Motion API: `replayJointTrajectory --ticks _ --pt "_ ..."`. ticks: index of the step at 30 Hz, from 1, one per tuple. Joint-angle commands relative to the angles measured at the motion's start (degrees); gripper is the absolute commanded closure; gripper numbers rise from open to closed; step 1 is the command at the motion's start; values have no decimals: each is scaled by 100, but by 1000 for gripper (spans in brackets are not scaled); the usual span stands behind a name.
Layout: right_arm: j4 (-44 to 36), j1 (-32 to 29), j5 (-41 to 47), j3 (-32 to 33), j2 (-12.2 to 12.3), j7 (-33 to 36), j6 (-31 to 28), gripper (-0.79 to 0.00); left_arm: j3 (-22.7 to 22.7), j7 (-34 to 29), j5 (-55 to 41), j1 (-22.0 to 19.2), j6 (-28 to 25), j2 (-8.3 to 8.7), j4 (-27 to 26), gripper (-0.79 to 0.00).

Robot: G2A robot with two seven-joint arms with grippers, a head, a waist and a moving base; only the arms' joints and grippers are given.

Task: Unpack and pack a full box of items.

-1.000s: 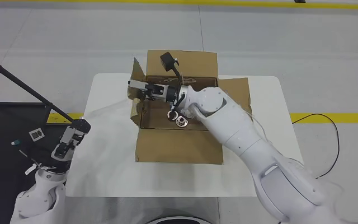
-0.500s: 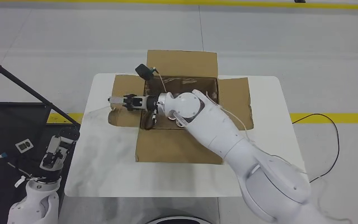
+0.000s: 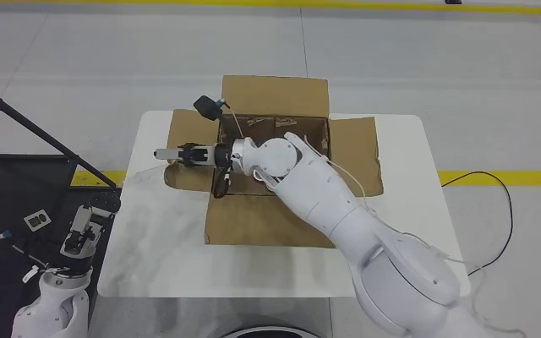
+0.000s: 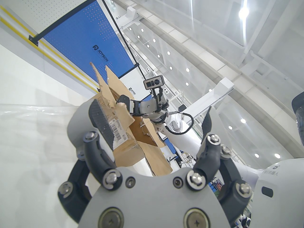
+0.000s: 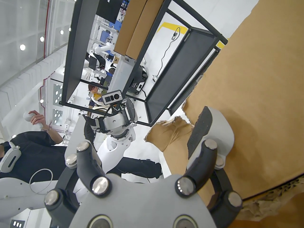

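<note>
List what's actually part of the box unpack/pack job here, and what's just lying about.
Job:
- cardboard box, flaps open
- torn side flap
- right gripper, open, at that flap
- left gripper, open, off beside the table

Lying about:
- black rack
- floor cable
- white table, bearing the box

The floor (image 3: pixel 423 51) is grey with a yellow line (image 3: pixel 528 177) on it. A tall black shelf rack (image 5: pixel 175 67) stands by the white table (image 3: pixel 406 139). High up, round lights (image 4: pixel 243 13) shine near a blue wall panel (image 4: pixel 83 41)
</note>
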Motion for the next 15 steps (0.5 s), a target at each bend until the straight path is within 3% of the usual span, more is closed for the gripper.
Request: replayJointTrajectory --ticks 1,8,15 --pt "-6 72 -85 83 35 19 -161 -785 0 0 0 0 0 0 0 -785" --pt "-274 350 -982 408 348 -31 -616 -785 0 0 0 0 0 0 0 -785" --pt "-1022 334 -2537 767 855 -236 -135 -785 0 0 0 0 0 0 0 -785"
